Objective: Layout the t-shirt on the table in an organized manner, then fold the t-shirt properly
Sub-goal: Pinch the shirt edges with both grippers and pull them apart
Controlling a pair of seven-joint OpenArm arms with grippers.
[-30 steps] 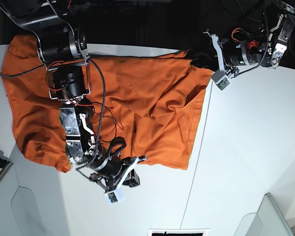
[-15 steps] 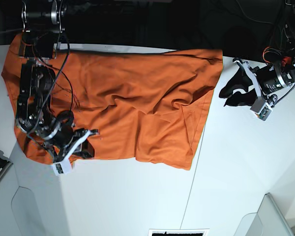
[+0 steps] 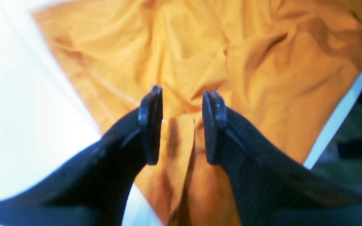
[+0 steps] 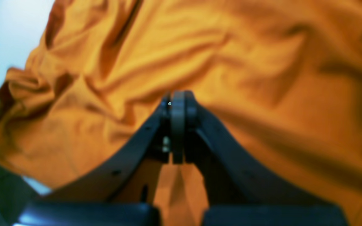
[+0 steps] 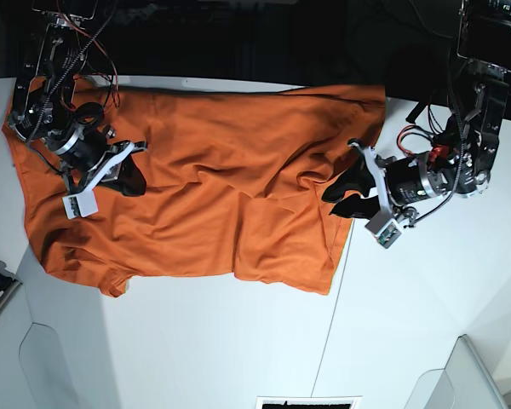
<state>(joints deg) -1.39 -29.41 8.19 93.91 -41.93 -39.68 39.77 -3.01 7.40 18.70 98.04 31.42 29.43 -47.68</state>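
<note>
left arm shifted inward, right arm outward | left gripper (image 3: 181, 125) parted, empty | right gripper (image 4: 178, 125) closed | t-shirt (image 5: 221, 187) spread

Your left hand (image 5: 339, 197) reaches in from the base view's right, forearm nearly level, its two fingers (image 3: 151, 125) parted with a clear gap between them. Your right hand (image 5: 132, 177) hangs at the base view's left, arm bent down from above, fingers pressed together.

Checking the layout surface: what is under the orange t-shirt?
The white table shows all around the t-shirt, which lies spread on it. Whatever sits beneath the cloth itself is covered and cannot be seen.
</note>
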